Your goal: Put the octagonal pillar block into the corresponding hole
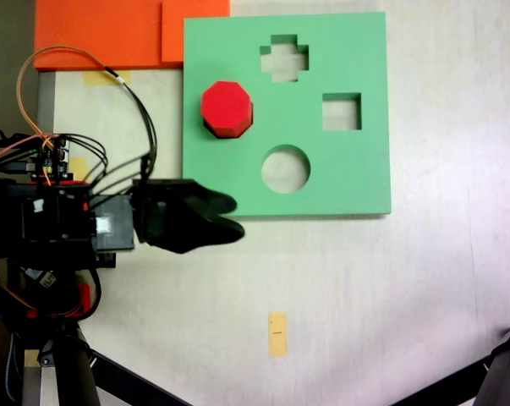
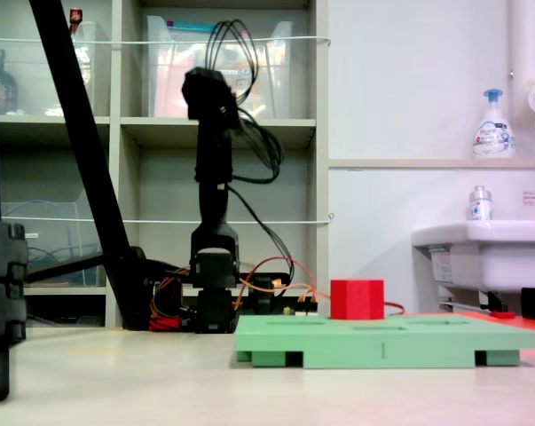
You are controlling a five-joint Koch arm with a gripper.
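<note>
The red octagonal pillar block [image 1: 227, 108] [image 2: 357, 299] stands upright on the left part of the green foam board [image 1: 364, 178] [image 2: 427, 342], rising above its top face. The corresponding hole is hidden; the block covers that spot, and I cannot tell whether it sits in a cutout. My black gripper [image 1: 238, 216] [image 2: 207, 84] hangs high above the table, off the board's lower left corner in a fixed view and well apart from the block. Its jaws are slightly apart with nothing between them.
The board also has a cross cutout [image 1: 284, 59], a square cutout [image 1: 342, 112] and a round cutout [image 1: 286, 168]. Orange foam sheets [image 1: 111, 34] lie behind the board. A yellow tape mark [image 1: 277, 332] is on the table. Black tripod legs [image 1: 111, 372] cross the lower corners.
</note>
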